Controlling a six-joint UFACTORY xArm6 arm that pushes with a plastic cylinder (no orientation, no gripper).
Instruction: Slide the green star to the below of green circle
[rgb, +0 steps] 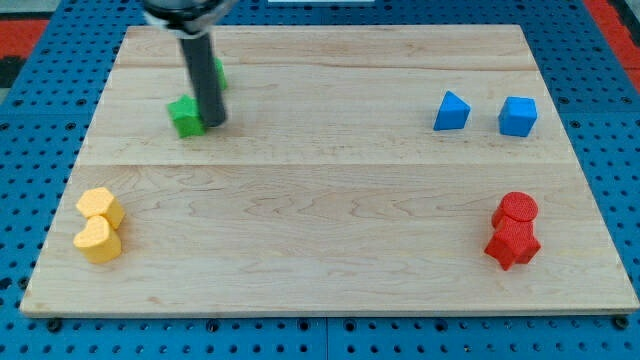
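My tip (214, 123) presses the green star's (185, 116) right side, just near of the half-hidden green circle (218, 72); the rod tool grasps nothing.

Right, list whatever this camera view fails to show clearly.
- Green block behind the rod: in the camera view, the rod covers most of it, so its shape cannot be told.
- Green block beside my tip: the rod overlaps its right side; star or circle is unclear.
- My tip: contact with that block cannot be confirmed.
- Arm above the rod: cut off by the view's top.
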